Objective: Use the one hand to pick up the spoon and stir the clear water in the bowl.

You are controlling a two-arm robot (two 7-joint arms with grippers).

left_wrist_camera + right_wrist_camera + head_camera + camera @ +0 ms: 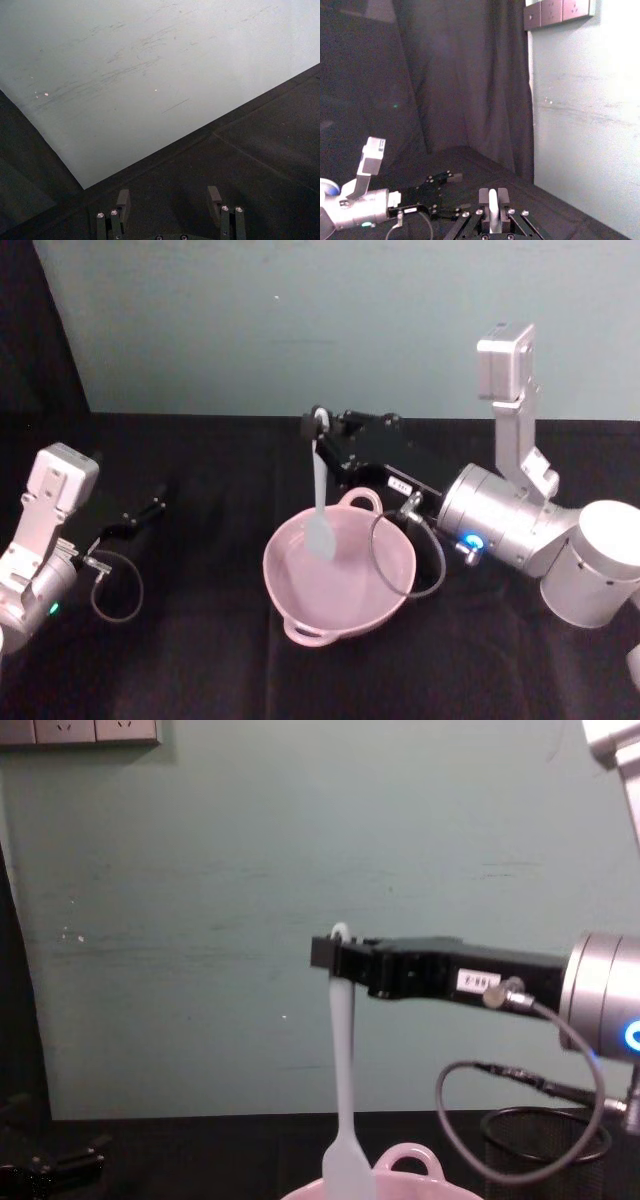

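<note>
Spoon (319, 490): quantity one, hanging upright, handle top clamped in right end effector (318, 423), paddle head down within rim of bowl (290, 580). Left end effector (152, 508): quantity one, parked at far left of black counter (200, 660), fingers apart, empty. Bowl: quantity one, pink, centre of counter. Right end effector: quantity one, reaching in from right, above bowl.

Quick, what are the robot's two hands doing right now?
Left gripper: open, holding nothing.
Right gripper: shut on the spoon, over the bowl.
</note>
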